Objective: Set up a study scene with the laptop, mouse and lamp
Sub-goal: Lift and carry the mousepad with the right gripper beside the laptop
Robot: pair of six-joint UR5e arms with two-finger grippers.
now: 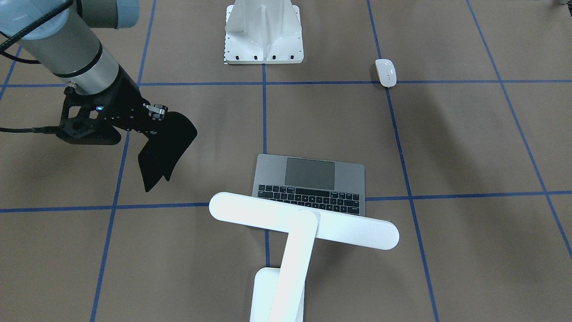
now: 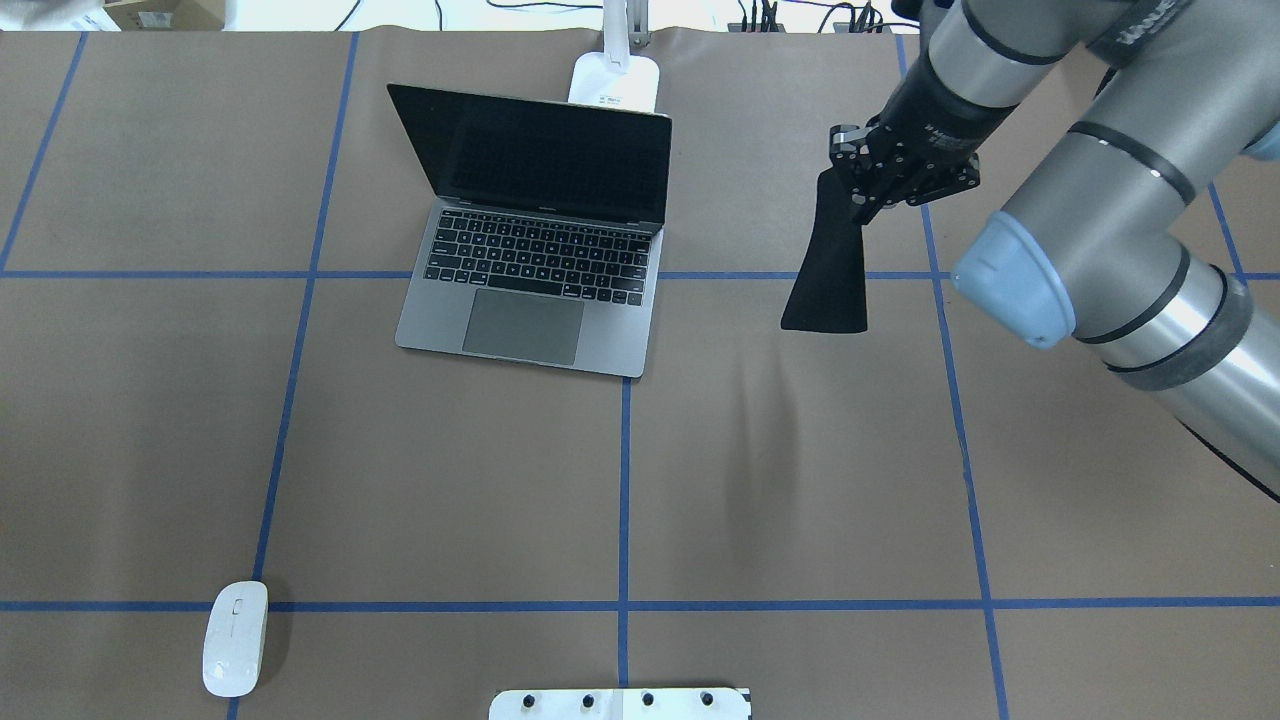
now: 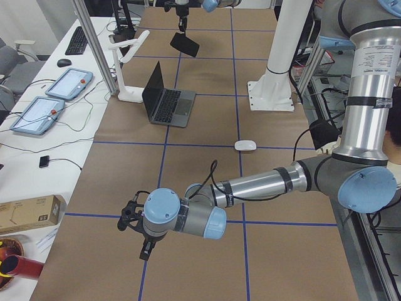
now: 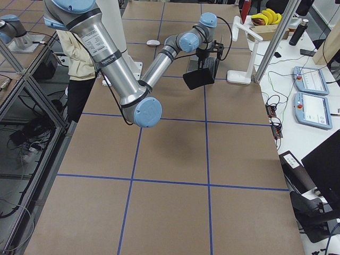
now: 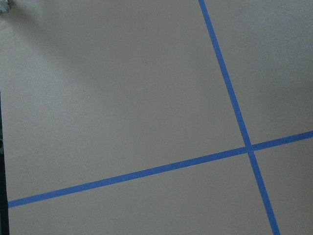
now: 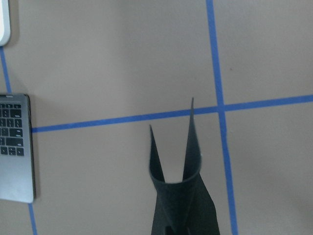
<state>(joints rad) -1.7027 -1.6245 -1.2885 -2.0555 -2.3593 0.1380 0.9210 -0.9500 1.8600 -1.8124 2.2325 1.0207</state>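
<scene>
The open grey laptop sits at the table's far middle, keyboard toward the robot; it also shows in the front view. The white lamp stands behind the laptop, its base at the far edge. The white mouse lies near the front left, far from both. My right gripper is shut on a flat black mouse pad, which hangs curled above the table to the right of the laptop. My left gripper shows only in the exterior left view, low over bare table; I cannot tell whether it is open or shut.
The white bolted pedestal stands at the near middle edge, also in the front view. Brown table paper with blue tape lines lies under the left wrist. Tablets and cables lie on a side table beyond the far edge.
</scene>
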